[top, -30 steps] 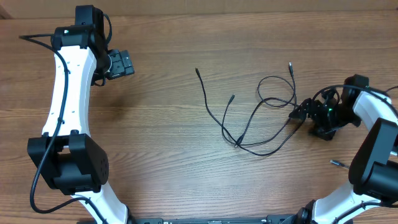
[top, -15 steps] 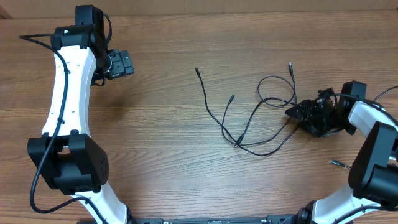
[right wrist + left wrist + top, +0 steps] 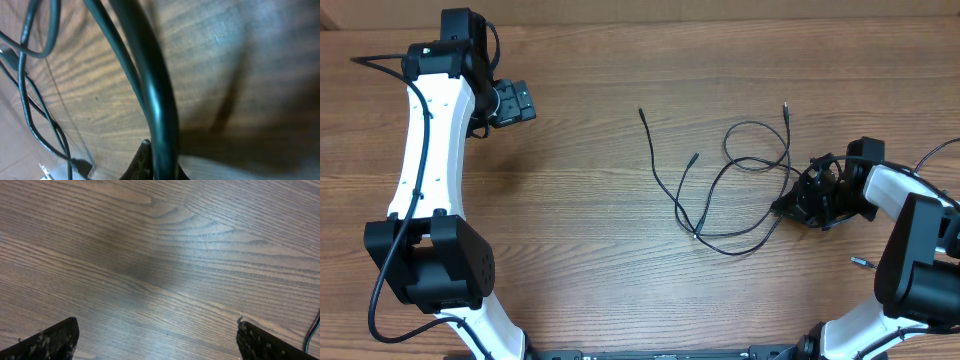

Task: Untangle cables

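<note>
Over on the right side of the table (image 3: 580, 210), our right gripper (image 3: 788, 205) is pinched down on one end of the cables (image 3: 697, 233), which sprawl in loose crossing loops from there toward the middle. Our left gripper (image 3: 525, 101) sits far left, well apart from them, fingers (image 3: 50, 340) spread wide and holding nothing.

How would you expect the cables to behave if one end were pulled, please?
Probably floppy: the cables lie in loose curves and loops. Likely light, being very thin, so they should slide easily on the smooth table. Since they cross each other, pulling one would probably drag the others.
</note>
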### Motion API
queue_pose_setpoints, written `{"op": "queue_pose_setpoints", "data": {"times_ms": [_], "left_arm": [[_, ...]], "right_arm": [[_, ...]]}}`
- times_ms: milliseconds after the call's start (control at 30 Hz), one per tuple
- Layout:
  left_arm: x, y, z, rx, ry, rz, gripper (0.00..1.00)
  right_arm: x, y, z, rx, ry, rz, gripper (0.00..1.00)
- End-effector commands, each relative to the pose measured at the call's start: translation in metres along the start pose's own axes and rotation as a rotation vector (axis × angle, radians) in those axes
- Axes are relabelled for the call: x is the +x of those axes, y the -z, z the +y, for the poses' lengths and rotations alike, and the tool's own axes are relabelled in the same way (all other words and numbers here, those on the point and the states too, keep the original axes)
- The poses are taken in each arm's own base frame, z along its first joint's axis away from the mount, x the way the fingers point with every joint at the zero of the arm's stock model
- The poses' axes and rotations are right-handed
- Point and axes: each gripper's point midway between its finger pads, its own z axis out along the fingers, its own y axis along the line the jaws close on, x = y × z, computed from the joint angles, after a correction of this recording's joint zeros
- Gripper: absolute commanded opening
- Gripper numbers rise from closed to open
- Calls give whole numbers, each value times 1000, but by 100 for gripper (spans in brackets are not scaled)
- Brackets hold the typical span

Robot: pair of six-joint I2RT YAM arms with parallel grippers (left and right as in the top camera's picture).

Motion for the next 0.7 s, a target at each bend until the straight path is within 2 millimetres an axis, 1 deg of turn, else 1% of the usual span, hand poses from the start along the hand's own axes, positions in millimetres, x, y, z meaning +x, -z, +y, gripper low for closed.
{"op": "queue_pose_setpoints", "data": {"times_ms": [0,133,267,367,433,500,533,567,600,633,667], "left_arm": [[-2,-2,-2,-4,5,-1,100],[-2,-2,-2,-4,5,-2,100],[-2,-2,-2,-4,5,-1,100],[-2,-2,-2,-4,5,-1,100],[-2,-2,-2,-4,5,-1,100],[-2,-2,-2,-4,5,-1,100],[-2,-2,-2,-4,5,-2,99],[-2,-2,-2,-4,5,-2,100],[-2,-2,-2,-4,5,-1,99],[-2,-2,-2,-4,5,-2,99],[-2,-2,-2,-4,5,-2,100]], "right_arm": [[-27,41,28,31,69,-92,4],[-39,100,71,21,127,-180,4],[-45,146,105,8,175,-253,4],[-50,193,138,-8,230,-337,4],[-53,226,164,-25,281,-412,4],[-54,272,204,-67,334,-537,4],[-53,292,223,-93,363,-596,4],[-51,306,237,-114,387,-640,4],[-47,328,258,-149,423,-706,4],[-44,341,272,-174,447,-747,4],[-36,363,294,-223,482,-815,4]]}}
